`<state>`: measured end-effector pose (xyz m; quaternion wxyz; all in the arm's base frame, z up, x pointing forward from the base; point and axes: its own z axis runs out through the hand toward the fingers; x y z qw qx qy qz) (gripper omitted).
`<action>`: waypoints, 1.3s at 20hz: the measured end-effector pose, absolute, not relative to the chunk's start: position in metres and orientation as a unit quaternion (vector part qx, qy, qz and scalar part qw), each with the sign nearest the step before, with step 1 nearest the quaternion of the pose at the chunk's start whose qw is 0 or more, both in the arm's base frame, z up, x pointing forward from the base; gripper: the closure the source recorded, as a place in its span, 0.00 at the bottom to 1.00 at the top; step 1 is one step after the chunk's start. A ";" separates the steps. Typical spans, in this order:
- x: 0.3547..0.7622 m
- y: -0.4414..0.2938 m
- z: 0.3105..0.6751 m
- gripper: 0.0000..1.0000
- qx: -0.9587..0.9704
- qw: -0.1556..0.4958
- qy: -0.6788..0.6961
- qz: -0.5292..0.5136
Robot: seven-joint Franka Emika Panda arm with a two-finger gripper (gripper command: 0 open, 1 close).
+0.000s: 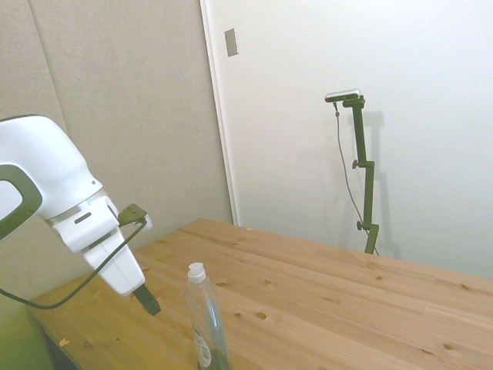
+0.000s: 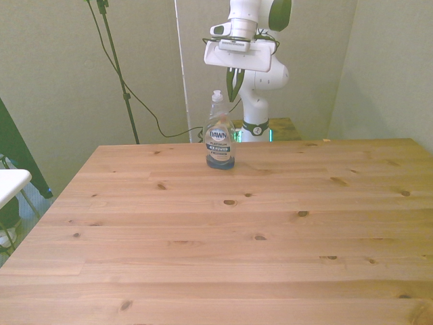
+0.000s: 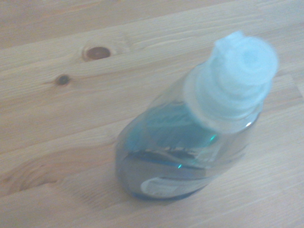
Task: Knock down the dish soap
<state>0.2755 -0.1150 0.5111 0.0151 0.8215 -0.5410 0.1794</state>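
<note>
Near the far edge of the table (image 2: 203, 257), left of centre in the front view, I count one dish soap (image 2: 220, 139) bottle, upright on the wood, and one gripper (image 2: 233, 84) hanging just above and behind its cap. There is nothing else for me to count on the boards. The front view gives me the printed label face-on and a thin band of bluish liquid at the bottom of the bottle. In it the two dark fingers sit nearly together with only a sliver of gap, so I cannot tell whether they are fully closed. The side view, lower left of the frame, shows the bottle edge-on and slim, with the gripper just left of its cap and clear of it. The wrist view looks down on the white cap (image 3: 237, 76) and the liquid below, slightly blurred.
</note>
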 end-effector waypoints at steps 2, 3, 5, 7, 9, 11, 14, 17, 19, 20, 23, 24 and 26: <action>0.282 -0.125 0.505 1.00 0.817 0.020 -0.546 0.183; 0.286 -0.129 0.502 1.00 0.816 0.021 -0.548 0.184; 0.297 -0.134 0.496 1.00 0.815 0.023 -0.548 0.184; 0.311 -0.135 0.494 1.00 0.818 0.025 -0.543 0.186; 0.327 -0.135 0.492 1.00 0.820 0.028 -0.540 0.187; 0.341 -0.139 0.495 1.00 0.819 0.032 -0.540 0.193; 0.363 -0.150 0.496 1.00 0.814 0.036 -0.544 0.198; 0.388 -0.161 0.492 1.00 0.807 0.038 -0.551 0.210; 0.411 -0.166 0.487 1.00 0.802 0.038 -0.556 0.216; 0.423 -0.168 0.484 1.00 0.800 0.041 -0.557 0.218; 0.450 -0.177 0.474 1.00 0.796 0.043 -0.562 0.221; 0.457 -0.180 0.473 1.00 0.795 0.042 -0.562 0.224; 0.470 -0.187 0.473 1.00 0.792 0.039 -0.564 0.232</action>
